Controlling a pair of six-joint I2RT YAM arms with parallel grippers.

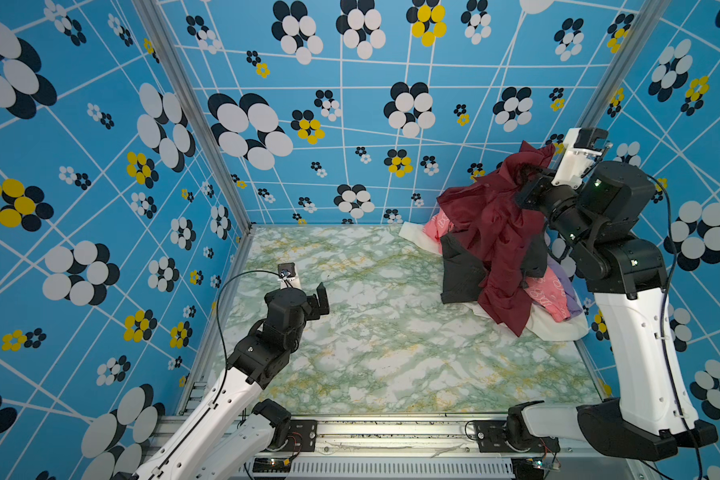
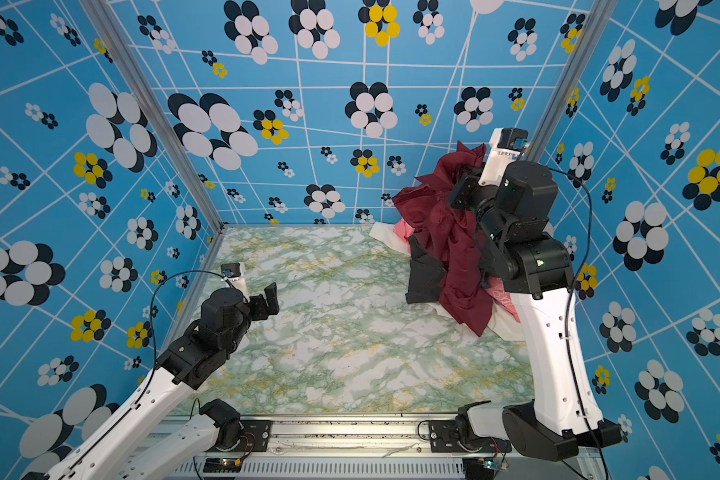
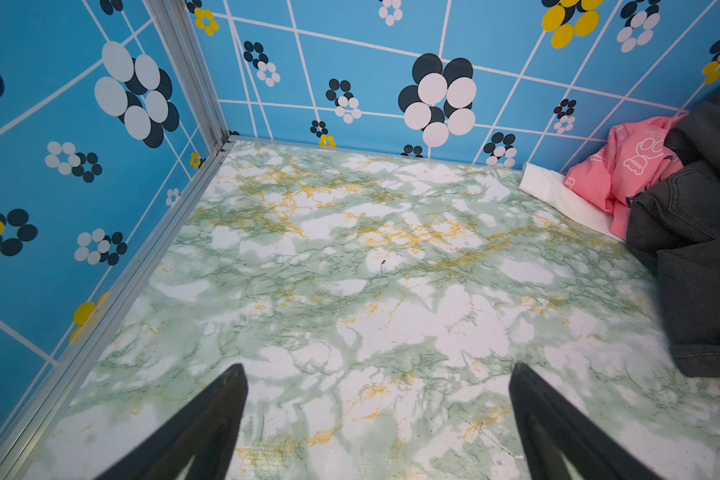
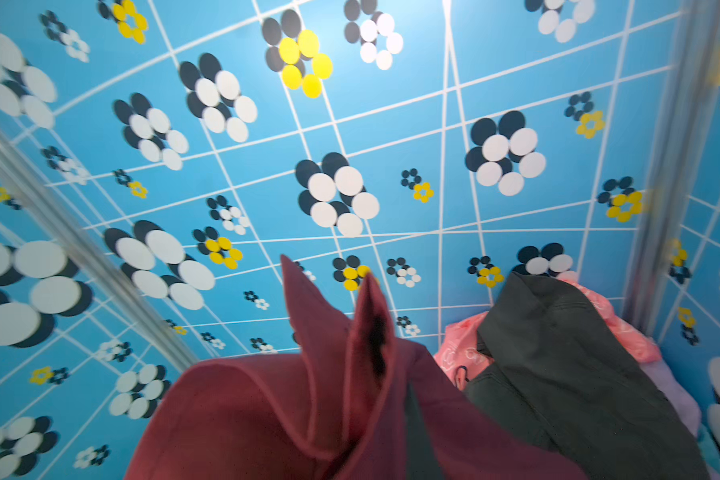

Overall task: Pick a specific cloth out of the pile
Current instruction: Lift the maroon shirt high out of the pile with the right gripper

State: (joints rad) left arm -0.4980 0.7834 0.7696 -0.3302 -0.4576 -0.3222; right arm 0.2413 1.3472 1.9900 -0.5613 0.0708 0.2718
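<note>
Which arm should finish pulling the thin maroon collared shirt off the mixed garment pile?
Right. The right gripper is shut on the maroon shirt, raised above the pile; the left gripper hangs open over the bare green-marbled table.

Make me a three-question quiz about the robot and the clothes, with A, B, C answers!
1. Where is the pile of mixed garments on the green-and-white marbled tabletop?
A. far right corner
B. near left corner
C. middle

2. What colour is the white-printed cloth in it?
A. green
B. pink
C. yellow

3. What is the right claw doing?
A. open and empty
B. shut on a grey garment
C. shut on the maroon thin shiny shirt

Answers:
1 A, the heap lies by the back wall next to the right arm.
2 B, pink folds show beside the grey.
3 C, the shirt hangs from the raised claw.
</note>
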